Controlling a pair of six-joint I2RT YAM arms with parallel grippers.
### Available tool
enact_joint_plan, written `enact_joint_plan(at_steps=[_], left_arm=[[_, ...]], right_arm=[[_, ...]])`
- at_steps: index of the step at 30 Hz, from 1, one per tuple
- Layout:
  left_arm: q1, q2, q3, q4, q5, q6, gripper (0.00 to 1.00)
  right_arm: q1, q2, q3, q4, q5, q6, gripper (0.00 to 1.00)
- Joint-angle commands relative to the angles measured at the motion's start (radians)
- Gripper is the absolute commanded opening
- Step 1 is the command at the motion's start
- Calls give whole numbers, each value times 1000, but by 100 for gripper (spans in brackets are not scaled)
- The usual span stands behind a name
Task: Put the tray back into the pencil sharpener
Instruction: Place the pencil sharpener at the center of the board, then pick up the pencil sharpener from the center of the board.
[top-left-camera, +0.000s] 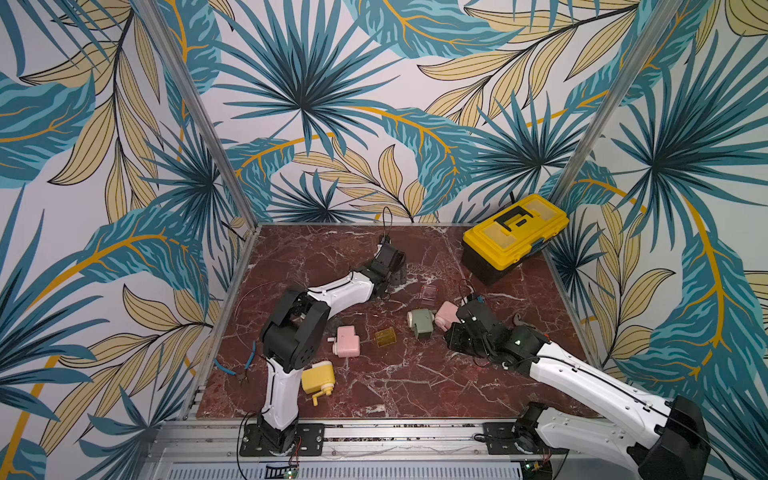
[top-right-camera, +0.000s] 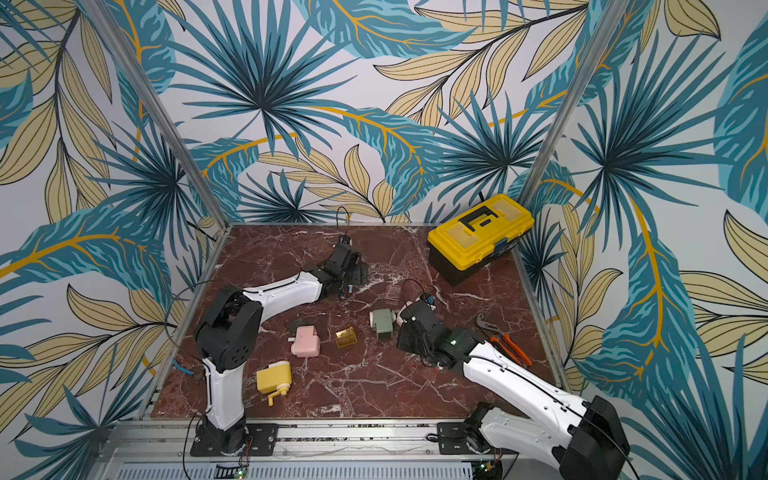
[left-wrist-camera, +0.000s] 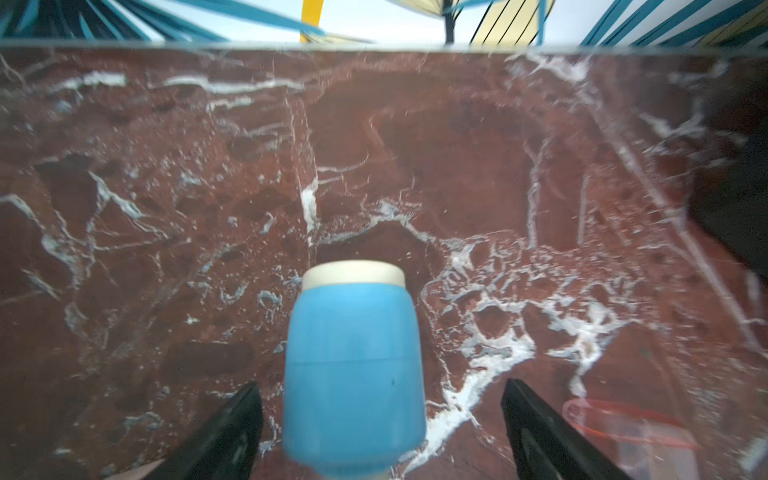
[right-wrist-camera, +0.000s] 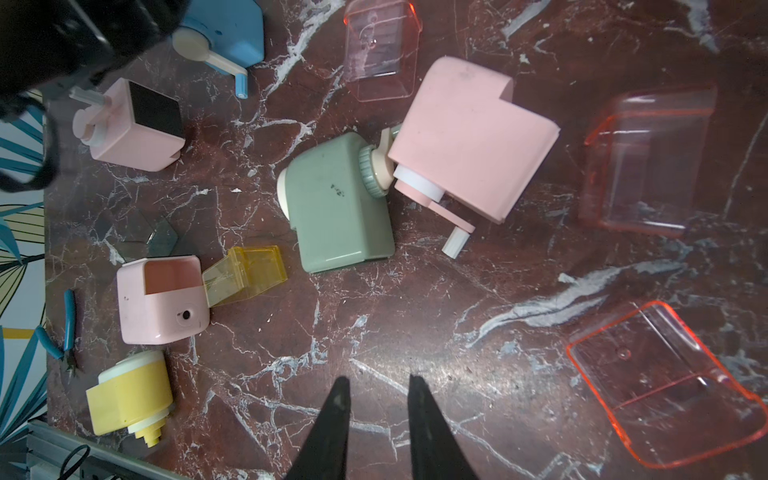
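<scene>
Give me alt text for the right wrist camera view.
A green sharpener and a pink sharpener lie touching on a red marble table, among other sharpeners and loose clear trays. The right gripper hovers empty, jaws slightly apart.

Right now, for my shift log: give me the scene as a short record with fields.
left gripper: open around blue sharpener, gaps both sides
right gripper: slightly open, empty
loose trays: yellow tray; three pink trays
empty slot: pink sharpener beside yellow tray
others: green sharpener, yellow sharpener, two more pink sharpeners
</scene>
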Motion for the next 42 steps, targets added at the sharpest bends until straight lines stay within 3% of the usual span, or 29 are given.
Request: enact_joint_plan(at_steps=[1,11,16,20,30,42], left_arm=[[-5,-163,-47,5,38,50,92],[-5,-592,-378,3,72,50,92],[-4,-784,-567,-6,-90,-61,92],[-3,-892,-657,-24,-137,-133,92],[-3,-930,-684,-62,-146,-199,92],[-3,-927,-672,-112,-129,-227,92]], right_arm=[[-2,-12,-10,-28,27,-15,28],[-2,134,85,-31,-16,-112,30],[-2,243,167,-54,-58,-167,33],[-2,326,240,-98,-59,-226,44],[-2,536,394,-197,-8,-335,67],[-2,685,456,-162,-35,-414,70]])
